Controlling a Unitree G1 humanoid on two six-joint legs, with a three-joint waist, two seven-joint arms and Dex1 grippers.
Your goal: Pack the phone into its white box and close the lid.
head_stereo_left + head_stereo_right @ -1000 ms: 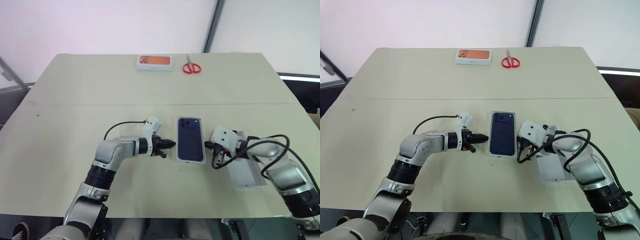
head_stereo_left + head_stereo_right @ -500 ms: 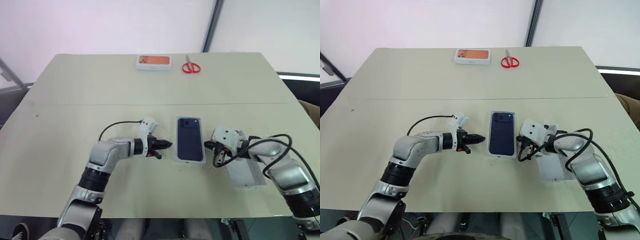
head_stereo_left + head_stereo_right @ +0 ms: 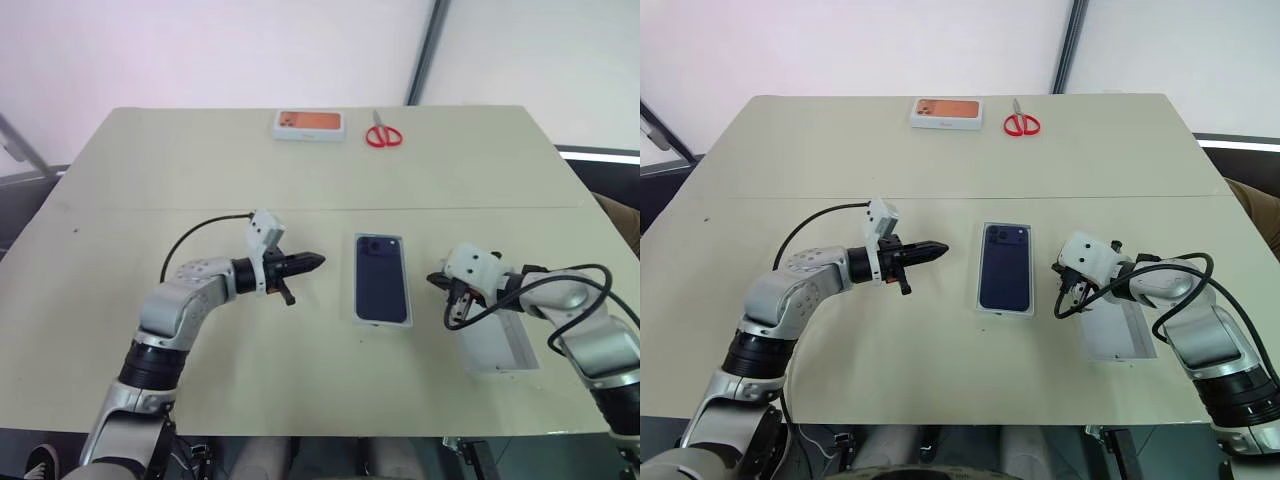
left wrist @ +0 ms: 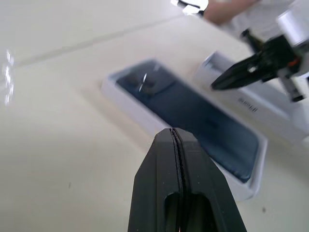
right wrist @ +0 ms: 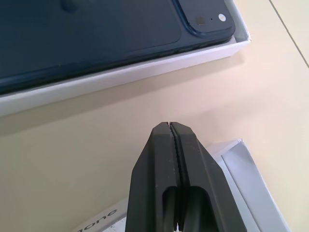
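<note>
The phone (image 3: pixel 381 278) lies back up in the white box (image 3: pixel 381 319), its camera cluster at the far end, the tray's thin rim showing all around it. The box rests flat on the table (image 3: pixel 200 170), between the two grippers.

The left gripper (image 3: pixel 312 261) hangs above the table just to the left of the box, apart from it, pointing level toward the phone's far end. Its jaws are pressed together with nothing between them; the left wrist view shows the two black fingers (image 4: pixel 166 164) meeting in a thin seam, with the boxed phone just ahead of the tips.

The right gripper (image 3: pixel 452 318) hangs to the right of the box, tilted downward and toward it, also apart from it. Its jaws are likewise pressed together and empty. In the right wrist view the box's near wall and the phone's camera corner lie ahead of the tips.

The lid (image 3: pixel 493 342) lies on the table directly under and behind the right gripper, beside the box on its right, not touching it, its opening facing up.

At the table's far edge, well away from both grippers, sit an orange-faced box (image 3: pixel 308 124) and red scissors (image 3: pixel 382 134).
</note>
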